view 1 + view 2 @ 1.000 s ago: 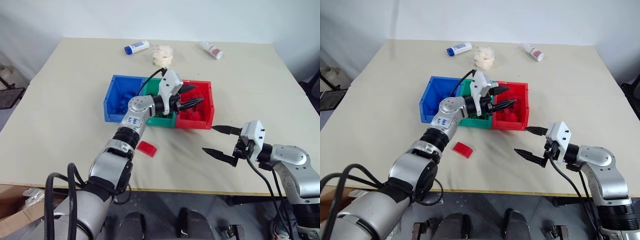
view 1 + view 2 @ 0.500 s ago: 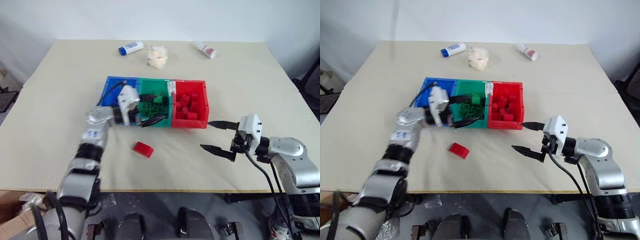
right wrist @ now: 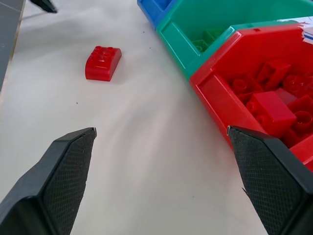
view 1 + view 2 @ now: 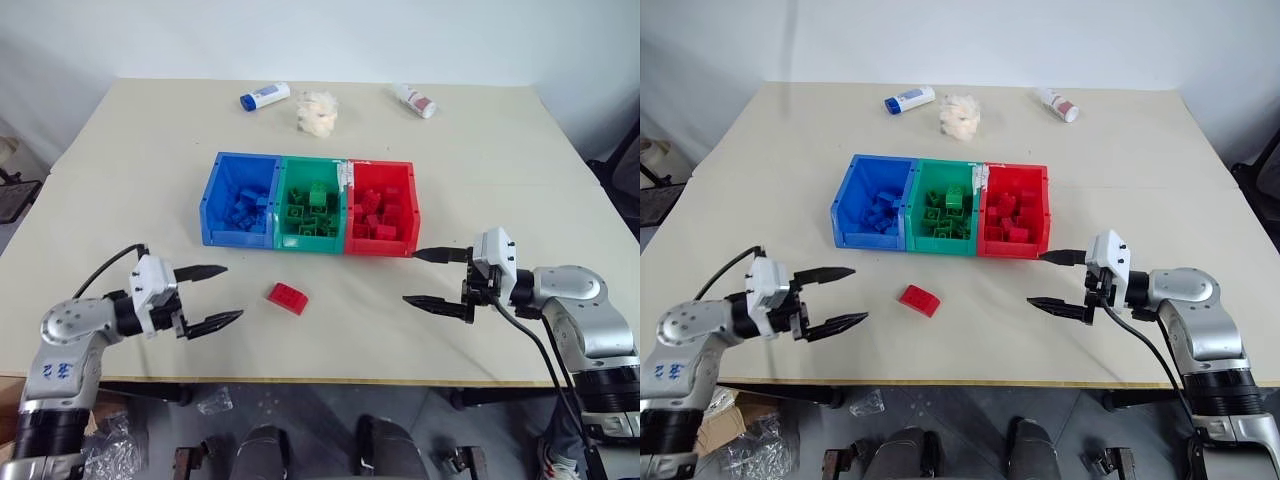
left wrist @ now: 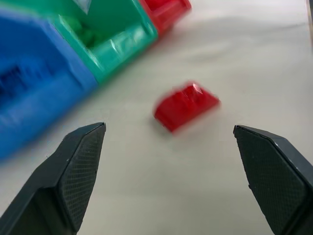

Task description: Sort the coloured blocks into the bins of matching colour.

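One red block (image 4: 287,297) lies on the table in front of the bins, below the green one; the left wrist view shows it too (image 5: 186,105), and so does the right wrist view (image 3: 102,62). The blue bin (image 4: 213,200), green bin (image 4: 284,203) and red bin (image 4: 411,208) stand joined in a row, each holding blocks of its own colour. My left gripper (image 4: 208,296) is open and empty, left of the loose block and pointing toward it. My right gripper (image 4: 428,278) is open and empty, to the right of the block near the red bin's front corner.
Two white bottles (image 4: 264,96) (image 4: 417,100) and a crumpled pale wad (image 4: 318,110) lie at the far side of the table. The table's front edge runs just below both grippers.
My left arm has pulled out from over the red bin, swung back to the left and down near the table's front edge, its fingers spreading wider. The right gripper has stayed put.
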Available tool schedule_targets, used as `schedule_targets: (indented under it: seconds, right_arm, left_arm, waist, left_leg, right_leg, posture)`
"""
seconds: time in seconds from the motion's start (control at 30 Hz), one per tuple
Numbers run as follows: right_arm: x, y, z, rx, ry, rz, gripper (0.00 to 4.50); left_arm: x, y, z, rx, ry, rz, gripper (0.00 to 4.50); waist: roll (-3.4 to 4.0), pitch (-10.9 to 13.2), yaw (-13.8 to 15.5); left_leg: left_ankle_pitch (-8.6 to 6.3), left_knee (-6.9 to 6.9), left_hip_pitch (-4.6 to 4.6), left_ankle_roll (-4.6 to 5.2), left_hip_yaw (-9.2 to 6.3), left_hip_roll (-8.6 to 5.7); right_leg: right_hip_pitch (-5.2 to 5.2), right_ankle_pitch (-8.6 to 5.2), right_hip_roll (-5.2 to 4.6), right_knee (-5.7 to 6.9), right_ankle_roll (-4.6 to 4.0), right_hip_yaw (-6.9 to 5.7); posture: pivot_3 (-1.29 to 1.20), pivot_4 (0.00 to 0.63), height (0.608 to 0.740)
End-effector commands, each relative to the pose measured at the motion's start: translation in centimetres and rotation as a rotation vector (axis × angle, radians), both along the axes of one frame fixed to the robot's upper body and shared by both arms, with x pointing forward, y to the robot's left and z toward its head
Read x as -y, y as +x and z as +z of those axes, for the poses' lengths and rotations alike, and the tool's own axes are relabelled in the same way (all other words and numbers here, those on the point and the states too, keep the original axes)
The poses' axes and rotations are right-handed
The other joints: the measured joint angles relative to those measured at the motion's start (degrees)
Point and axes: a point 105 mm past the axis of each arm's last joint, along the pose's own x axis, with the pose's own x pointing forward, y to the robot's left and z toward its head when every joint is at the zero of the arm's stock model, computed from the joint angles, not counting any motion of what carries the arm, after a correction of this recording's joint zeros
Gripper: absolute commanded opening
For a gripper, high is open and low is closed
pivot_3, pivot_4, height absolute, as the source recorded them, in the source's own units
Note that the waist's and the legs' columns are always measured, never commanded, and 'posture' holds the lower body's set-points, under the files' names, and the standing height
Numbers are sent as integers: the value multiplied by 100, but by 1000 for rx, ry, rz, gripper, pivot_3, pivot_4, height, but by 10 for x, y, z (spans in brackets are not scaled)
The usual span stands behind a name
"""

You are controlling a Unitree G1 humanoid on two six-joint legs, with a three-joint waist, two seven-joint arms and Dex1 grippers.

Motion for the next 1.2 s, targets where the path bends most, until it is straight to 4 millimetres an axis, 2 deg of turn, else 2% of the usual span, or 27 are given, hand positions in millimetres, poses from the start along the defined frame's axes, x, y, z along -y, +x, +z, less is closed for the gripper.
schedule_targets:
  seconds: [0.03,0.23,0.37,0.67,0.8,1.03,1.2]
  right_arm:
    - [-2,1,10,41,-2,23,4500]
    - [-5,1,9,41,1,28,4500]
    - [-6,-1,8,44,7,19,4500]
    - [-2,-6,7,48,3,-11,4500]
    - [0,-10,7,52,1,-23,4500]
    - [3,-12,6,54,-1,-42,4500]
    - [4,-11,6,54,0,-49,4500]
  left_arm:
    - [1,-2,14,54,2,-12,4458]
    - [32,17,-2,60,2,-51,4458]
    - [66,31,-23,47,2,-132,4458]
    - [90,47,-47,27,44,-277,4458]
    - [91,44,-48,7,28,-316,3599]
    - [91,42,-47,6,17,-336,1441]
    - [93,45,-45,16,23,-313,1445]
  waist:
    - [0,0,19]
    - [1,0,12]
    - [3,-2,14]
    - [7,-4,22]
    - [9,-5,23]
    - [9,-6,13]
    - [9,-6,17]
  left_leg:
    - [0,0,0,0,0,0]
    - [0,0,0,-1,2,-1]
    - [1,0,0,-2,5,-3]
    - [3,6,1,-4,4,-3]
    - [3,6,3,-4,2,-3]
    - [3,6,3,-3,3,-3]
    - [3,6,3,-3,2,-3]
  right_leg:
    - [0,0,0,0,0,0]
    - [1,0,0,2,0,0]
    - [0,0,0,3,0,0]
    - [2,0,0,4,0,0]
    - [4,0,0,6,0,-1]
    - [4,1,0,5,0,0]
    - [4,1,0,5,1,0]
  posture:
    - [0,150,740]
    - [0,150,740]
    - [0,150,740]
    - [0,150,740]
    - [0,150,740]
    - [0,150,740]
    - [0,150,740]
